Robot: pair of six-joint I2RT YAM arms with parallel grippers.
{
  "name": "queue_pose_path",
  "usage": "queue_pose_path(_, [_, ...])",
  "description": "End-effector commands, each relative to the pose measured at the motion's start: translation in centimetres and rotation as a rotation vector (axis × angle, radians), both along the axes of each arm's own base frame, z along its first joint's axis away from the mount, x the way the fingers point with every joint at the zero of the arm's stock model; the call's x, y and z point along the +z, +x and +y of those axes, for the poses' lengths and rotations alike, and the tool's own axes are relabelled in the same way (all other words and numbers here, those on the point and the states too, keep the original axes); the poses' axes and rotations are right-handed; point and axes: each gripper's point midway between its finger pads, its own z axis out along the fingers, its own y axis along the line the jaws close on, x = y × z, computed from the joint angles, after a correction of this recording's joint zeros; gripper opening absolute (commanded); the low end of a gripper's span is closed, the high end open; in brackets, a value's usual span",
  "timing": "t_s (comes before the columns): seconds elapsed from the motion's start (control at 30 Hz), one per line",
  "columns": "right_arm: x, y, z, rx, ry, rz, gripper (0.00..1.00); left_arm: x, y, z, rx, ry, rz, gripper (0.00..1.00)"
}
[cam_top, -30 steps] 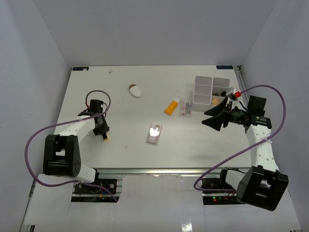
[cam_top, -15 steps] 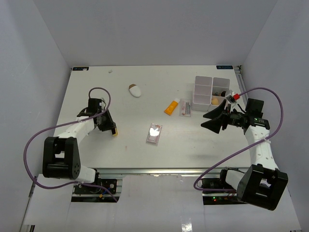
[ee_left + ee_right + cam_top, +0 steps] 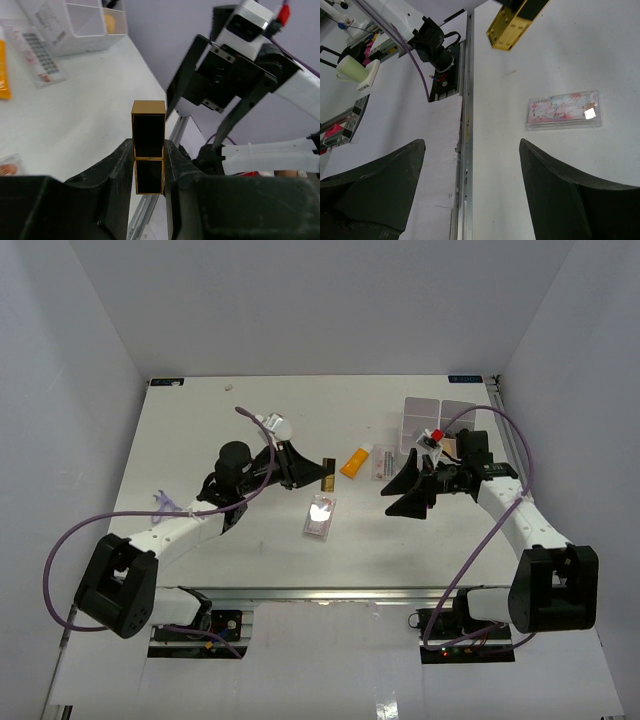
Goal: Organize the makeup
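Makeup pieces are lying across the white table [image 3: 250,540], and 1 piece, a black case [image 3: 148,127] with gold edges, is sitting clamped in the left gripper [image 3: 148,150]. The 2 fingers are pressing on opposite sides of the case's lower half, and its upper half is projecting beyond the fingertips, off the table surface. The right gripper [image 3: 398,492] is facing the case with its jaws standing wide apart, grasping nothing.

1 clear-pink palette [image 3: 564,110] is lying flat near the table centre, close to the held case. Its label is showing pink printing that is too small to read. A second palette [image 3: 37,55] is lying just beside the orange tube [image 3: 354,461], near the white compartment box [image 3: 75,25]. The rows of fine print on this palette are illegible. 1 tan sponge [image 3: 109,22] is sitting in a compartment of the box.
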Motion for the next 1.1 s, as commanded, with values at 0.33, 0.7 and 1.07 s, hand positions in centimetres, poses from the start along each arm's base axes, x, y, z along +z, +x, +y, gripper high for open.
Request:
queue_pose_path(0.33, [1.7,2.2,3.5,0.127,0.01,-0.019,0.84,5.5,-2.9,-7.0,-0.17,-0.211,-0.237,0.0])
queue_pose_path(0.7, [1.6,2.7,4.5,0.14,-0.016,0.053,0.52,4.8,-2.8,-9.5,-0.199,-0.188,-0.237,0.0])
queue_pose_path(1.07, [1.3,2.8,4.3,0.116,-0.042,0.047,0.13,4.0,-2.7,-9.5,-0.182,-0.15,-0.227,0.04])
